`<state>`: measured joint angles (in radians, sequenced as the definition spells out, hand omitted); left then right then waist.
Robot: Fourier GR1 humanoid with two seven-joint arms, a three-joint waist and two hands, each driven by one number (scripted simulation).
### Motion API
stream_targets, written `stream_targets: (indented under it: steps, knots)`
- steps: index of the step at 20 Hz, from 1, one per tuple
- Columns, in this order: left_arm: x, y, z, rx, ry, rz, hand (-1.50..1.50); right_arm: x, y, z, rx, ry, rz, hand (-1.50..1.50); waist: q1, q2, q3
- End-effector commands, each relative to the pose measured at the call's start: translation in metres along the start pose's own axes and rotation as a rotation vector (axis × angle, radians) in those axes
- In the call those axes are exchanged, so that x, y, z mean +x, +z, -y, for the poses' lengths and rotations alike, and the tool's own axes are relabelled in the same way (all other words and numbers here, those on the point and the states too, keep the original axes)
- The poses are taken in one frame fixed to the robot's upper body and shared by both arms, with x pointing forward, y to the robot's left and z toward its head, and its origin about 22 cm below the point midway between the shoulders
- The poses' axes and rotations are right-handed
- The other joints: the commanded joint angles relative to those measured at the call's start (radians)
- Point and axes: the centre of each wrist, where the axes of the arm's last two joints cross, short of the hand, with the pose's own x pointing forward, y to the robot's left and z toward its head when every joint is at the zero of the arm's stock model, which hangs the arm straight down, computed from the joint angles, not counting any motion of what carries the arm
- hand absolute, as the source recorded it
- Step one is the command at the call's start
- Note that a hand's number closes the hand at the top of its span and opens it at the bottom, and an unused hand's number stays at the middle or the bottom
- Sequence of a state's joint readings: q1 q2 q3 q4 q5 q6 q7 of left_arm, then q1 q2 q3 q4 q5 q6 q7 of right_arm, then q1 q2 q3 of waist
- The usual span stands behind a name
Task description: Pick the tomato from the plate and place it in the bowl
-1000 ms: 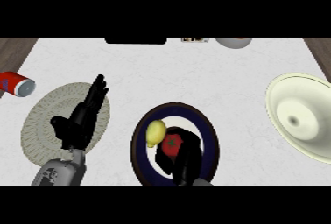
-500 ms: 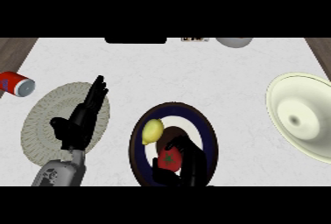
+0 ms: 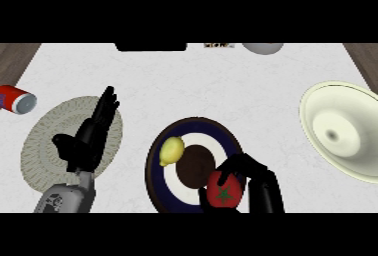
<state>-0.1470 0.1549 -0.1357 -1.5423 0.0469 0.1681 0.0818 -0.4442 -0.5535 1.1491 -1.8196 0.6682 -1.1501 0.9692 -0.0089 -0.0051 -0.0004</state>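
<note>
From the head view, the right hand (image 3: 255, 182) came in at the lower edge with its fingers curled round the red tomato (image 3: 224, 192), grasping it over the near part of the dark blue plate (image 3: 156, 170). The tomato sat low in the frame with its green star-shaped stalk mark facing up; whether it was touching the plate or just lifted off could not be told. The grip wrapped from the right side, probably so the hand could carry the fruit straight toward the cream bowl (image 3: 347, 131), which stood well apart at the counter's right edge. A yellow lemon (image 3: 171, 151) lay on the plate's left part, clear of the grasp, beside the plate's brown centre. The left hand (image 3: 87, 142) rested released, fingers straight and pointing up the counter, over a round woven mat (image 3: 44, 150); it looked parked out of the way. A red can (image 3: 16, 98) lay on its side near the left edge. The tomato was not yet in the bowl
</note>
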Motion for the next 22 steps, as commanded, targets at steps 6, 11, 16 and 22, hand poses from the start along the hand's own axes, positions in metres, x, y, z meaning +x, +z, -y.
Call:
stream_targets:
  steps: [6,11,16,22]
  knots:
    - [-0.004,0.008,-0.006,0.015,-0.003,-0.008,0.00,0.067,-0.015,0.065,-0.122,0.163,0.104,1.50,-0.018,-0.007,-0.002]
    - [0.000,0.005,0.001,-0.008,-0.007,-0.001,0.00,0.102,-0.046,0.101,-0.186,0.250,0.042,1.50,0.004,0.000,-0.002]
    - [-0.002,0.001,-0.001,-0.009,-0.012,-0.002,0.00,0.127,-0.063,0.118,-0.256,0.242,0.001,1.50,0.006,0.001,-0.002]
    - [0.010,-0.003,0.005,-0.011,0.016,0.005,0.00,0.124,-0.092,0.137,-0.271,0.254,-0.045,1.50,0.010,0.004,0.000]
